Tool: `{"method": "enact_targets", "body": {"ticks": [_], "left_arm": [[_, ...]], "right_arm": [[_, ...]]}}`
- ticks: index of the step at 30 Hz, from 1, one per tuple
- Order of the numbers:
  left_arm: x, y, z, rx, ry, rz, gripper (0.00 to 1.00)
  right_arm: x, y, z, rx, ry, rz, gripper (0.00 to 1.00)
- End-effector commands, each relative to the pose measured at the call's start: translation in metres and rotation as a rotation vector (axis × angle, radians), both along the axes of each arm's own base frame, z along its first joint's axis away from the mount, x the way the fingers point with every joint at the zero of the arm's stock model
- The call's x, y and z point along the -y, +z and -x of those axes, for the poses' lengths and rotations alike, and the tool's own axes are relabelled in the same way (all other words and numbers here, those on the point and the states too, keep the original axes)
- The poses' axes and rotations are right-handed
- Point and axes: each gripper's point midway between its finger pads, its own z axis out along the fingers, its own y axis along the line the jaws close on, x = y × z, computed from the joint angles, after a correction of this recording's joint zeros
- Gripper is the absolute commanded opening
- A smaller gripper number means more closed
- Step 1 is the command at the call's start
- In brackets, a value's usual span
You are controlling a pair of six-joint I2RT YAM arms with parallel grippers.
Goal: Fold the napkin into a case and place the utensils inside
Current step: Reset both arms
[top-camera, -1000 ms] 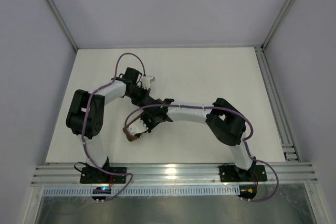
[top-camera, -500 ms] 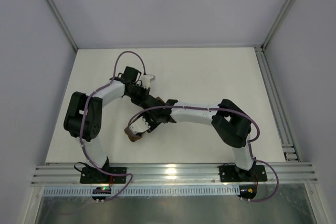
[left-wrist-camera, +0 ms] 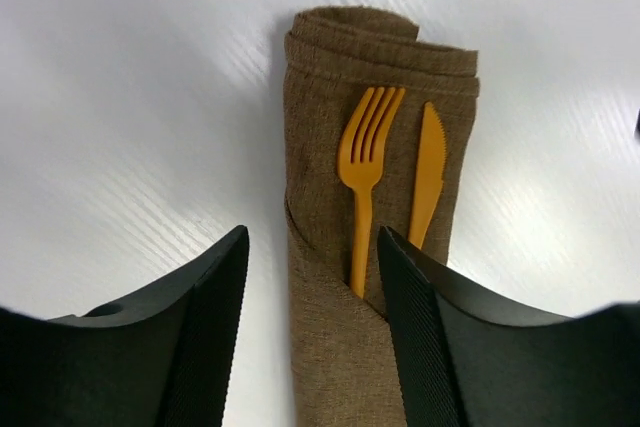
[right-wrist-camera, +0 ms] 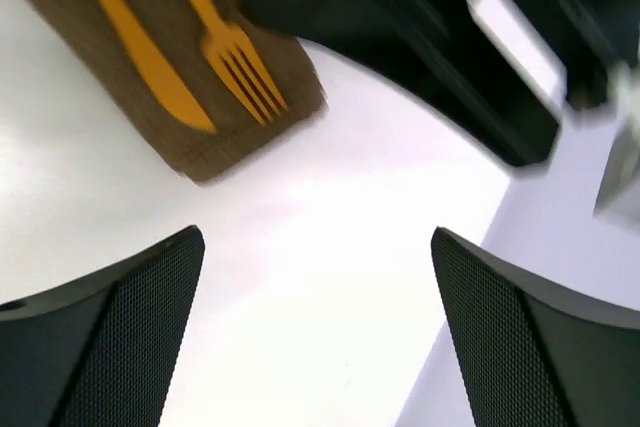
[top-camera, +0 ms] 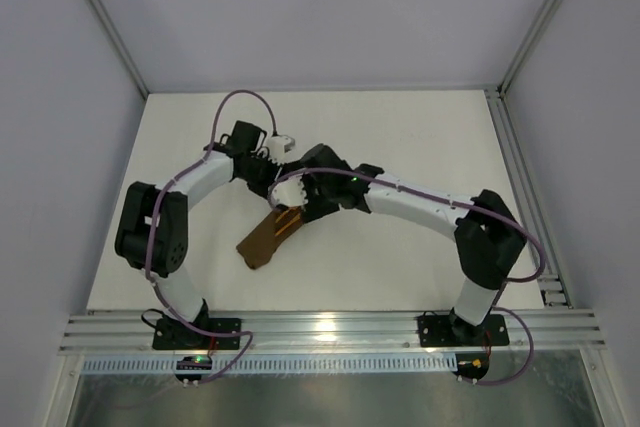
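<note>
Along the near edge, the bases of the left arm (top-camera: 185,325) and the right arm (top-camera: 458,325) stand bolted to the rail that borders the white table (top-camera: 420,267). Beyond them, left of centre, the case (top-camera: 258,249) lies flat on the table as a narrow dark brown strip set on a diagonal. Its thick folded end is farthest from the bases and runs under the two wrists. The orange utensils (top-camera: 285,222) lie on its far half. In the left wrist view, the fork (left-wrist-camera: 362,162) and the knife (left-wrist-camera: 428,172) lie side by side without touching. Their handles are tucked under a diagonal fold that forms the pocket, and the tines and blade tip point toward the folded end. Both arms bend inward and meet above the folded end, the right gripper (top-camera: 284,199) just beside the left gripper (top-camera: 276,175), which is the farther of the two. The left gripper's black fingers (left-wrist-camera: 200,337) are parted and clamp nothing, and the cloth passes between them. In the right wrist view, which is blurred, the fingers (right-wrist-camera: 110,337) are spread wide with only bare table between them. The case end and the utensil tips lie beyond them, with the dark body of the left arm farther on.
</note>
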Motion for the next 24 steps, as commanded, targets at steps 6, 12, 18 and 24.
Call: {"method": "enact_targets", "body": {"ticks": [6,12,18,24], "left_arm": [[0.014,0.066,-0.024,0.139,-0.011,0.117,0.58],[-0.117,0.107,-0.092,0.403,0.514,-0.176,0.61],[-0.215,0.115,-0.078,0.466,0.789,-0.427,0.74],[-0.259,0.106,-0.04,0.468,0.902,-0.54,0.99]], "right_arm": [[0.087,0.077,-0.055,-0.065,-0.539,-0.531,0.99],[0.239,0.09,-0.122,-0.166,-1.255,-1.001,1.0],[0.361,0.037,-0.12,-0.299,-1.897,-1.201,1.0],[0.384,0.014,-0.112,-0.238,-2.015,-1.206,0.99]]}}
